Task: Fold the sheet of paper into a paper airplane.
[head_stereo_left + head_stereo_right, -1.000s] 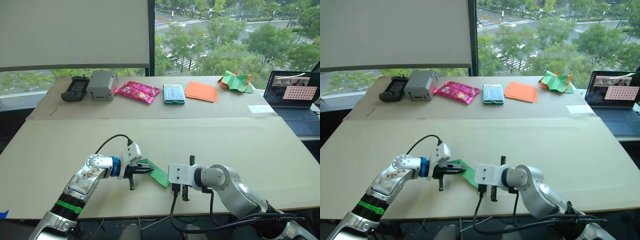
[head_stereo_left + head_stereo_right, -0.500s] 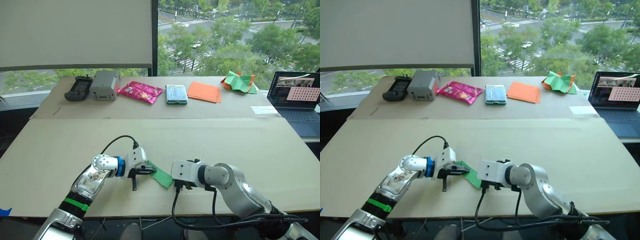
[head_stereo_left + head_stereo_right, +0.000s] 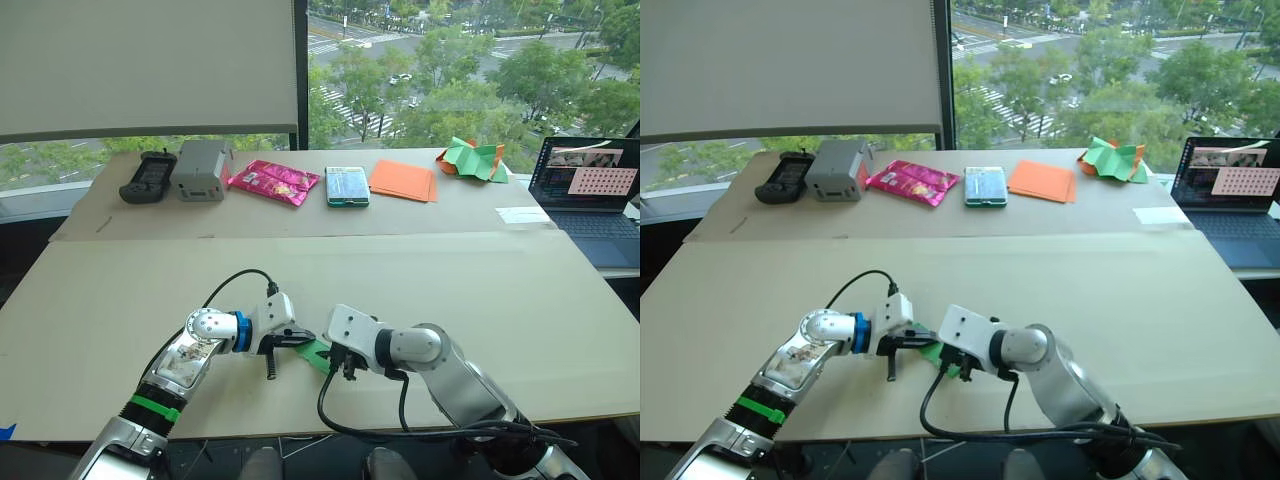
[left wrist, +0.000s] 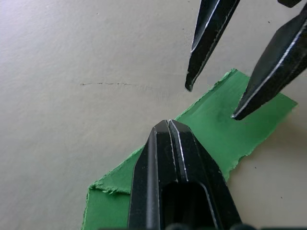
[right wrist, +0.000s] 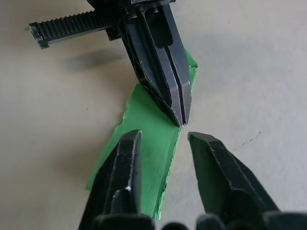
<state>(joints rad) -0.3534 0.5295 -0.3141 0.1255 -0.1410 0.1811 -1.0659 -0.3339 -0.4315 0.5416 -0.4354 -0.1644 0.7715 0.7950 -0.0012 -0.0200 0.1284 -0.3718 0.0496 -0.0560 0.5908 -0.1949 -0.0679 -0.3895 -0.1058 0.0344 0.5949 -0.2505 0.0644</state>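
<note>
Left gripper (image 5: 181,117) pressed together on the folded sheet of paper (image 5: 151,153). Right gripper (image 5: 163,143) spread, tips directly facing it, straddling the strip's edge. Closing crooked could tear or skew the crease.

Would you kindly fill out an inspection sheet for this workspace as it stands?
Surface: tan table, bare around the work.
Job's things: sheet of paper, green, folded into a strip, lying flat.
Clutter: handheld controller, grey box, pink packet, teal case, orange sheets, crumpled paper heap along the far edge.
Grippers: left tool shut, tip on the paper; right tool open above its end.
Cables: black cable on the left arm.
Surroundings: laptop, window onto trees.
</note>
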